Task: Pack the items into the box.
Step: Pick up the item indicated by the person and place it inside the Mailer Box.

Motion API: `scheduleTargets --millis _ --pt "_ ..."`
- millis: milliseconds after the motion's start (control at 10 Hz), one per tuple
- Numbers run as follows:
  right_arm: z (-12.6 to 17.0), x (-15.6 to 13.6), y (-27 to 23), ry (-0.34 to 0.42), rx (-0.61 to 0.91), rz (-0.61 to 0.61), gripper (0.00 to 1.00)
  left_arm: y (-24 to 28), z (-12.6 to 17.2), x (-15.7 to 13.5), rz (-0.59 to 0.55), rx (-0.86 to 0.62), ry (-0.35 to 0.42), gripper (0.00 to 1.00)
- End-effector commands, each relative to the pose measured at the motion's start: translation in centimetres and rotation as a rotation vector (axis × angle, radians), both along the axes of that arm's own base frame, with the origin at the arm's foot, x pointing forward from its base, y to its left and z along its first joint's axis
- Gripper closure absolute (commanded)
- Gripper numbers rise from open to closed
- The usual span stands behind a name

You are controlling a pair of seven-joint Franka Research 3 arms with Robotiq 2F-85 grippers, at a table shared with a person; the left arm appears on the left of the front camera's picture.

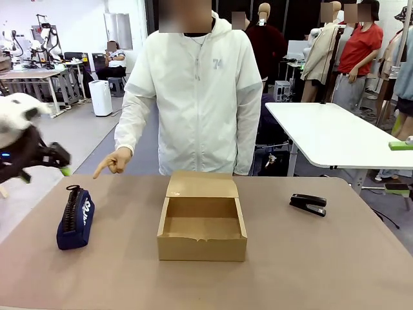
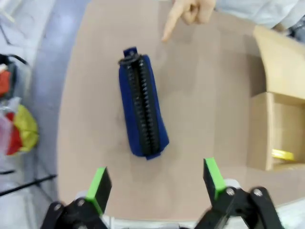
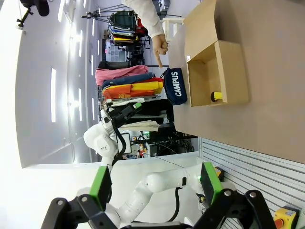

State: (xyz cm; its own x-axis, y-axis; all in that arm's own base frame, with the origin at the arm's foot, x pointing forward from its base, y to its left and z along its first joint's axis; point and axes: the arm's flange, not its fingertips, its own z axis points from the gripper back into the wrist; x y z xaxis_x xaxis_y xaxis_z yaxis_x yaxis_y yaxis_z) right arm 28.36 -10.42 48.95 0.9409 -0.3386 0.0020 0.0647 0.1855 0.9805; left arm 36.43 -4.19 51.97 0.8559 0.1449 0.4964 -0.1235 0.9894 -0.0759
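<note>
The navy pencil case (image 1: 75,218) lies on the left of the brown table, zip side up. A person's hand (image 1: 113,161) points down at it from the far side. At the middle stands the open cardboard box (image 1: 201,248), its flap folded back. The black stapler (image 1: 308,204) lies to its right. My left gripper (image 1: 51,165), blurred, hovers at the left edge above the table. In the left wrist view it (image 2: 156,181) is open over the near end of the pencil case (image 2: 143,109). My right gripper (image 3: 155,183) is open, away from the table, far from the box (image 3: 237,71) and the pencil case (image 3: 175,86).
A small yellow patch (image 2: 282,154) shows inside the front wall of the box (image 2: 257,129). The person stands close behind the table's far edge. A white table (image 1: 335,135) stands behind at the right. Bare table surface lies around the box.
</note>
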Motion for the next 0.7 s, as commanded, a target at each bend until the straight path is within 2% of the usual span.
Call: scheduleTargets --millis 0,100,300,400,600 --pt "0.2 -0.3 -0.1 0.004 -0.006 0.006 0.00 -1.6 0.2 2.6 0.036 0.128 -0.007 0.00" --pt "0.2 -0.3 -0.1 0.004 -0.006 0.006 0.00 0.0 0.0 0.0 0.000 0.000 0.000 0.00" --pt "0.2 -0.3 -0.1 0.004 -0.006 0.006 0.00 0.0 0.0 0.0 0.000 0.000 0.000 0.00" --pt "0.2 -0.3 -0.1 0.004 -0.006 0.006 0.00 -1.9 -0.3 1.1 -0.011 0.053 -0.005 0.00" --pt "0.2 -0.3 -0.1 0.004 -0.006 0.006 0.00 -1.0 -1.7 6.1 0.030 0.061 0.210 0.00"
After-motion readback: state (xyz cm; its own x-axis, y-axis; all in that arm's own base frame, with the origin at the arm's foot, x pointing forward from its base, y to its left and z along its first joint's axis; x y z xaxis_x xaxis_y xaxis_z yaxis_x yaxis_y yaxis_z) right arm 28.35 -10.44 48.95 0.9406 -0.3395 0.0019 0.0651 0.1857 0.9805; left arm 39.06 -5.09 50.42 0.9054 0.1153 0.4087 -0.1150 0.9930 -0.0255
